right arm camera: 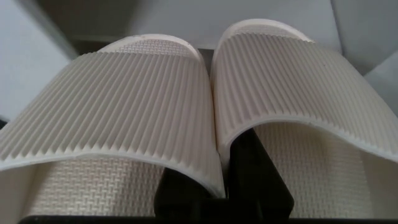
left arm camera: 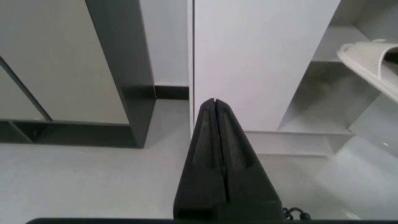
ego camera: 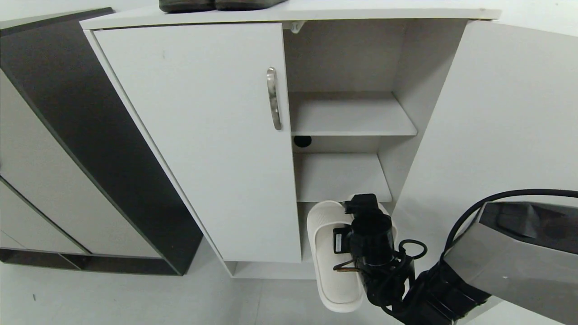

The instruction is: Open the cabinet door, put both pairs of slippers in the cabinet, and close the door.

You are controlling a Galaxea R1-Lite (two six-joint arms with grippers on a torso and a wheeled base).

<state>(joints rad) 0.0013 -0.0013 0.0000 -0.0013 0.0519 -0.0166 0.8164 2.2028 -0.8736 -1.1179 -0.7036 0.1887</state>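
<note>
You've got cream slippers (right arm camera: pixel 124 106): straps ribbed in fine ridges, footbeds with a small embossed weave. Cabinet (ego camera: pixel 194 135) plain white, handle (ego camera: pixel 272 98) silver, top slippers (ego camera: pixel 216 4) dark grey. Right gripper (right arm camera: pixel 249 177) and left gripper (left arm camera: pixel 214 112) black. Neighbouring unit (ego camera: pixel 90 135) dark frame, pale panels.

We see a pair of cream slippers (right arm camera: pixel 124 106) side by side and touching, ribbed straps arching over patterned footbeds. Our black end effector (right arm camera: pixel 227 186) sits between them, its jaws clamped on the straps' inner edges. Beyond their far ends is the white cabinet (right arm camera: pixel 180 25) interior.
</note>
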